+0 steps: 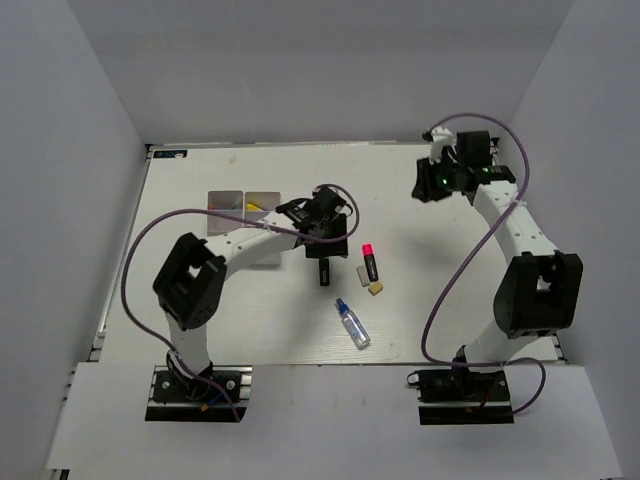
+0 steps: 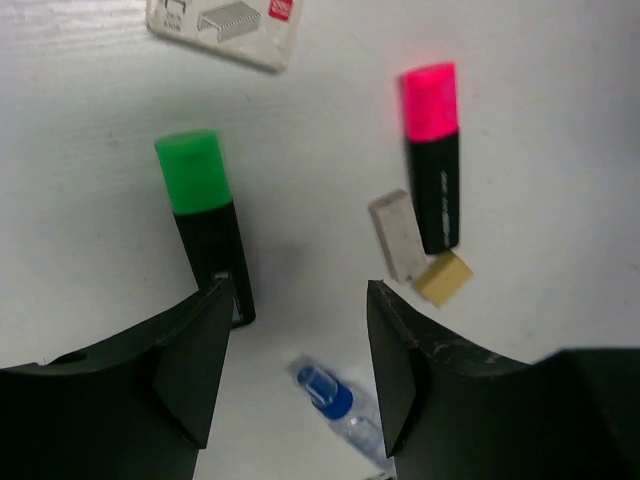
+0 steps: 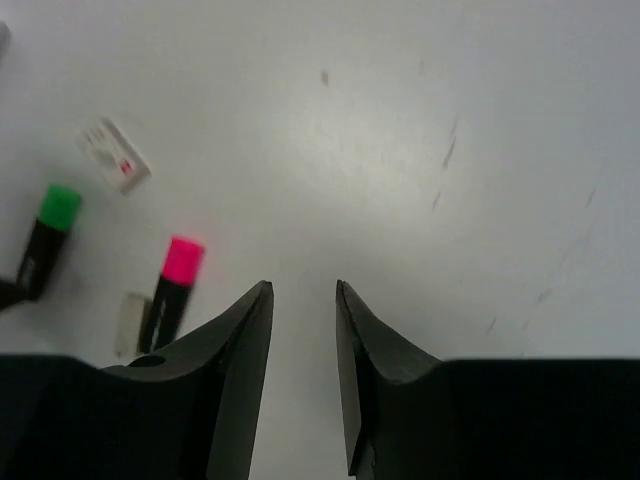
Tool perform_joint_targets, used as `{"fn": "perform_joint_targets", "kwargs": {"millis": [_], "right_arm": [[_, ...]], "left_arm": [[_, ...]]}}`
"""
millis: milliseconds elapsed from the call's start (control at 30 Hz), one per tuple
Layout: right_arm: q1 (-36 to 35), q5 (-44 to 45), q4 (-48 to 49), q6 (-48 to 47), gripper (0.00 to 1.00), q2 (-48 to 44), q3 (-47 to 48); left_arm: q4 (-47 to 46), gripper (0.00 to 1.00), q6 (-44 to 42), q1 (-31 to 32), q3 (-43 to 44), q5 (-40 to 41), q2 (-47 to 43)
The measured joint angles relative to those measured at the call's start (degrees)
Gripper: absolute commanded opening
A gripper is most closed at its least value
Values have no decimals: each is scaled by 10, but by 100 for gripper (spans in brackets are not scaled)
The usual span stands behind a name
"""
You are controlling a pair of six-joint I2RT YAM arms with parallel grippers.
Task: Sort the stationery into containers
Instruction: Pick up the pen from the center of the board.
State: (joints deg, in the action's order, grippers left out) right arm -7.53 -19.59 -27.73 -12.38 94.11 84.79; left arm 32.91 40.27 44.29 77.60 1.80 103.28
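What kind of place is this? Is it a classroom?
Probably not: it looks like a robot test booth in a lab. The left arm and right arm are bolted to a white table, plain grey walls box it in, and a pink-capped highlighter lies out for sorting.

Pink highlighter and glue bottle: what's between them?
Two erasers, in the left wrist view: a white eraser alongside the pink highlighter and a tan eraser at its butt end, both on the glue bottle side.

I see a green-capped highlighter (image 2: 205, 225) and pink-capped highlighter (image 2: 433, 155) lying flat, apart — white eraser (image 2: 396, 235) and tan eraser (image 2: 444, 278) just beside the pink one, glue bottle (image 2: 335, 405) lying near.
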Motion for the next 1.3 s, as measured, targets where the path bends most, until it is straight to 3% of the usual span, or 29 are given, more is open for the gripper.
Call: {"fn": "perform_joint_targets", "kwargs": {"millis": [200, 533, 700, 1033, 1300], "right_arm": [[41, -5, -40, 2, 41, -86, -156], [57, -39, -26, 4, 47, -146, -214], [60, -51, -26, 4, 47, -146, -228], [64, -70, -21, 9, 48, -164, -256], [64, -88, -22, 3, 56, -175, -266]], "left_arm": [[78, 66, -1, -2, 90, 40, 108], [153, 63, -22, -16, 182, 70, 181], [170, 55, -26, -16, 184, 73, 198], [173, 21, -30, -16, 183, 77, 203], [129, 10, -44, -16, 136, 55, 136]]}}
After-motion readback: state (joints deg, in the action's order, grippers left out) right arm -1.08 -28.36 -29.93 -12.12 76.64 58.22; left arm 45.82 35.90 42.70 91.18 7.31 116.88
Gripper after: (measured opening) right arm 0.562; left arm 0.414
